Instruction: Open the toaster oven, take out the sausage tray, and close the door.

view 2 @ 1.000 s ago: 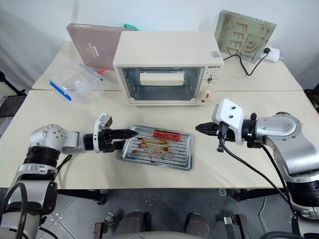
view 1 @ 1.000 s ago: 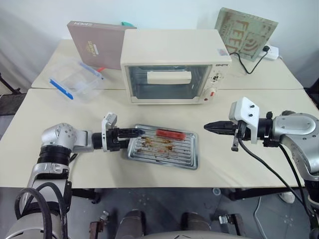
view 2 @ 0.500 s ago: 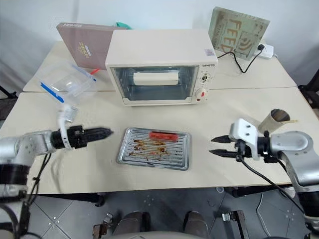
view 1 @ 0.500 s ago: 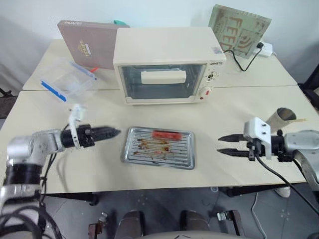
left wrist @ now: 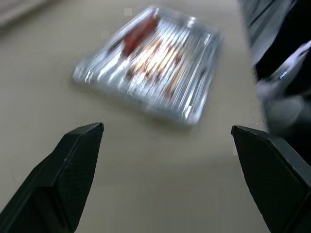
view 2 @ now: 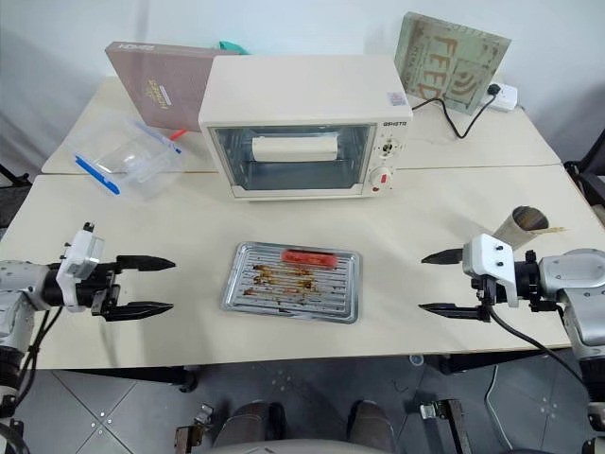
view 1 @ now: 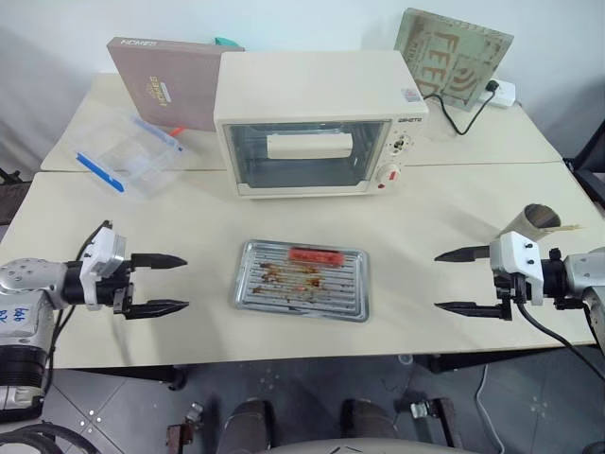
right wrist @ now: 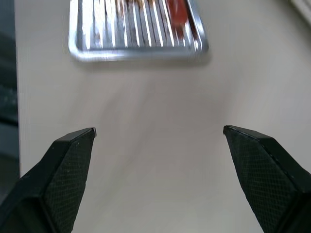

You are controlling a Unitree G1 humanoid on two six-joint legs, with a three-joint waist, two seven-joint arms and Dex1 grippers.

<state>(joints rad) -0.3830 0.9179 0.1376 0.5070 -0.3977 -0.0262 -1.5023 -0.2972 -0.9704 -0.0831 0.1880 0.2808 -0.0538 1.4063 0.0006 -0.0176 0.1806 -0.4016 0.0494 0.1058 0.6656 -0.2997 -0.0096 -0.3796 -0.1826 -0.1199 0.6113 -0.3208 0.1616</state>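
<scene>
The cream toaster oven [view 1: 317, 118] stands at the back middle of the table, its glass door [view 1: 307, 154] shut upright. In front of it the silver sausage tray [view 1: 302, 279] lies flat on the table with a red sausage [view 1: 315, 254] at its far edge and brown grease stains. My left gripper [view 1: 170, 283] hovers open to the tray's left, well apart from it, fingers pointing at it. My right gripper [view 1: 451, 281] hovers open to the tray's right, also apart. Both wrist views show the tray [left wrist: 150, 58] [right wrist: 136, 26] ahead of wide-open fingers.
A clear plastic container with blue clips [view 1: 125, 152] sits at the back left, a brown box [view 1: 165, 80] leans behind it. A green-patterned board [view 1: 454, 57] and a cable with plug [view 1: 492, 93] are at the back right. A paper cup [view 1: 537, 219] stands near my right arm.
The right gripper opened wide and drew away from the tray toward the right edge. The left gripper pulled back to the left, away from the tray. The camera view shifted.
</scene>
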